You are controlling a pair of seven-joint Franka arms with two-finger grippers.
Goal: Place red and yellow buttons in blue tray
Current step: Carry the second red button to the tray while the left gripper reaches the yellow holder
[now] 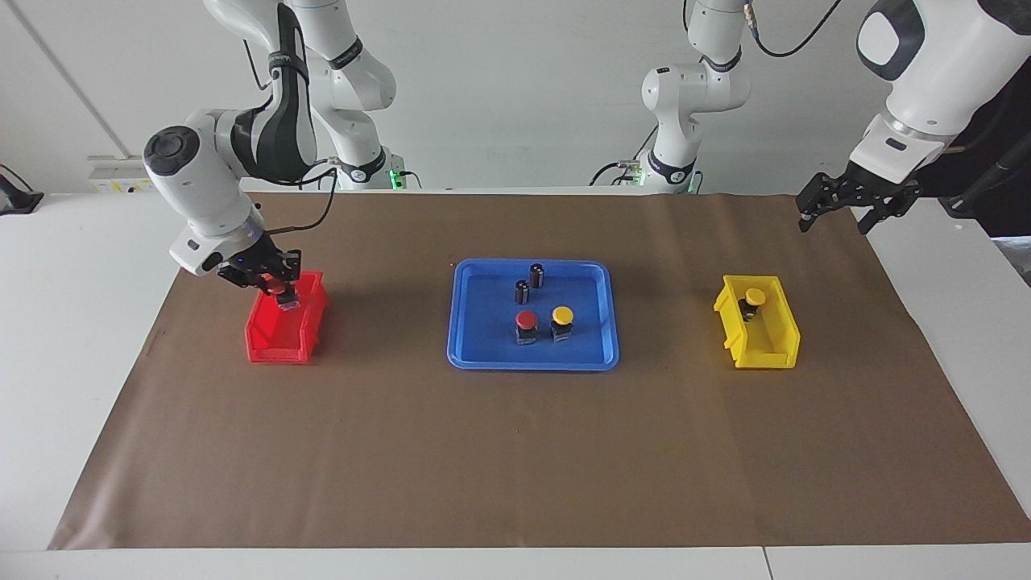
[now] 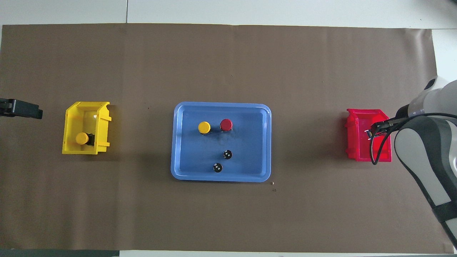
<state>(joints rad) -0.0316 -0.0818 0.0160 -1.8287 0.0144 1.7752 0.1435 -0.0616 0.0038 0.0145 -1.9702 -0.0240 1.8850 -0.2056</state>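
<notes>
Right now a big brown mat (image 1: 515,451) covers most of the table and fills most of both views.

The blue tray (image 1: 463,322) (image 2: 176,142) lies flat in the middle of the frame.

The red bin (image 1: 278,342) (image 2: 351,142) sits at mid-height near the frame edge at the right arm's end. The yellow bin (image 1: 777,342) (image 2: 69,142) sits the same way at the left arm's end. Both are well apart from the tray.

The right gripper (image 1: 282,296) (image 2: 371,132) is low over the red bin, near its middle. Its fingers are closed on a small thing with a red top, which looks like a red button (image 1: 278,287).

The left gripper (image 1: 834,211) is moving high in the upper corner of the facing view, over the mat's edge. Its fingers are spread apart and hold nothing.

Two buttons stand side by side in the tray. They are the tray's red button (image 1: 526,322) (image 2: 226,125) and the tray's yellow button (image 1: 562,316) (image 2: 204,127).

One more, the bin's yellow button (image 1: 755,296) (image 2: 82,138), sits inside the yellow bin.

Two small dark cylinders (image 1: 537,274) (image 2: 227,154) also stand in the tray, nearer the robots than the two buttons.
</notes>
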